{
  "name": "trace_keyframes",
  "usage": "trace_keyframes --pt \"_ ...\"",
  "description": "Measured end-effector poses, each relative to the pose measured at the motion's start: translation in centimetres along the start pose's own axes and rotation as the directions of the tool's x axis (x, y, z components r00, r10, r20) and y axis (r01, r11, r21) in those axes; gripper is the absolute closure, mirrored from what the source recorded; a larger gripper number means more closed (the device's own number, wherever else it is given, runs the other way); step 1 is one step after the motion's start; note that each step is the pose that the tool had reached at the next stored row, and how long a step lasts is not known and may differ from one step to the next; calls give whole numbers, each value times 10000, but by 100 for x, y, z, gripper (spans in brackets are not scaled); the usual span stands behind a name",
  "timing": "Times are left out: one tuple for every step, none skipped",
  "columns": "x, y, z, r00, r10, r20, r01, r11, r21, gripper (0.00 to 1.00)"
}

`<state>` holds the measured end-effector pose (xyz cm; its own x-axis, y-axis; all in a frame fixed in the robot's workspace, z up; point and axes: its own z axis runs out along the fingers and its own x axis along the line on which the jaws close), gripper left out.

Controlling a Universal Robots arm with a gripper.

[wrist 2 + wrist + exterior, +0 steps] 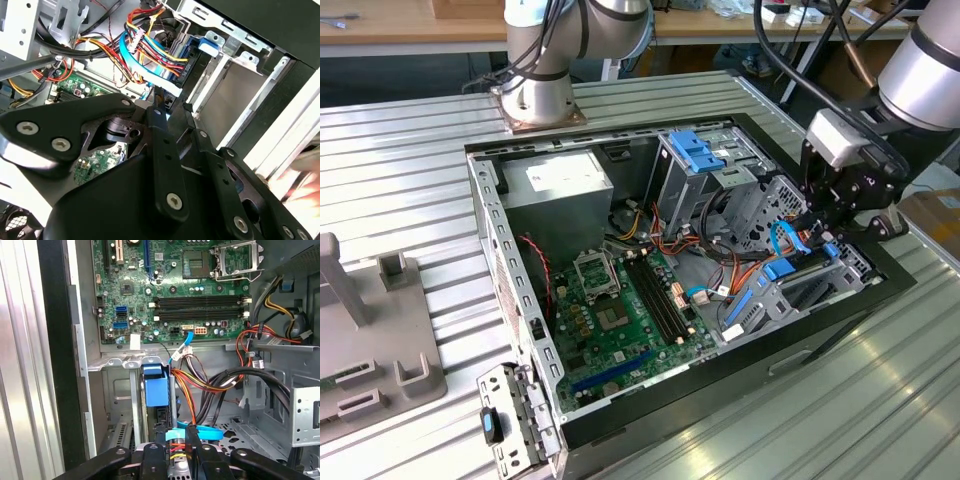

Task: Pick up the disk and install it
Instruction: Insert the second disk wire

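1. The disk (156, 385) stands on edge in the drive bay (131, 390) at the computer case's (510, 260) front corner; you see its blue carrier end in the first wrist view.
2. Its long axis runs down into the bay, directly beyond your gripper (175, 450).
3. The gripper isn't grasping it; cables (200, 385) crowd alongside.

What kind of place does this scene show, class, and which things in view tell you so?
Probably a robotics lab or test bench: an open computer case lies on a ribbed metal table, a robot arm's base bolted beside it, wooden workbenches behind.
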<state>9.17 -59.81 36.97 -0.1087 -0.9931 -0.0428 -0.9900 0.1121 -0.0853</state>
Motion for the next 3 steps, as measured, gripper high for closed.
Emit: trace_keyframes --pt "0 0 0 10000 0 0 0 10000 0 70" --pt "0 0 0 10000 1 0 -1 10000 0 70" --pt "0 0 0 10000 1 0 -1 10000 0 70"
